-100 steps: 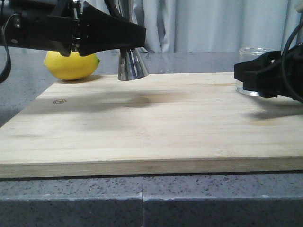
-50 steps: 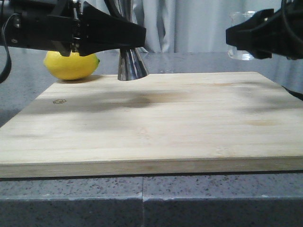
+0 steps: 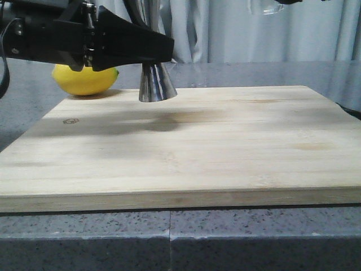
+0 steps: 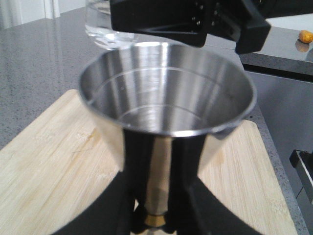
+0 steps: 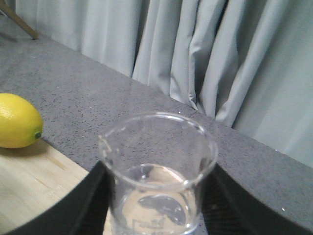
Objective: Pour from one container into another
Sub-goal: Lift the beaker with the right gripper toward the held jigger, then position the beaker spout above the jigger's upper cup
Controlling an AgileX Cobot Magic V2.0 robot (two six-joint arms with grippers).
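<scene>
The steel jigger [image 3: 155,83] is upright near the back left of the wooden board [image 3: 186,152], its foot above the board's surface. My left gripper [image 3: 164,49] is shut on its narrow gold waist [image 4: 155,219], and its open cup [image 4: 166,93] looks empty. The clear glass beaker [image 5: 157,171] holds a little clear liquid and is clamped upright between my right gripper's [image 5: 156,200] black fingers. The front view catches only the beaker's bottom [image 3: 265,7] at the top edge, high up and right of the jigger. From the left wrist, the beaker [image 4: 103,30] hangs beyond the jigger's rim.
A yellow lemon [image 3: 84,79] lies on the board's back left corner. Pale curtains [image 5: 220,63] hang behind the counter. A counter seam [image 3: 170,237] runs below the board's front edge.
My right gripper has lifted the beaker off the board's back right corner, carrying it up and to the left. The jigger and left gripper shifted only slightly.
</scene>
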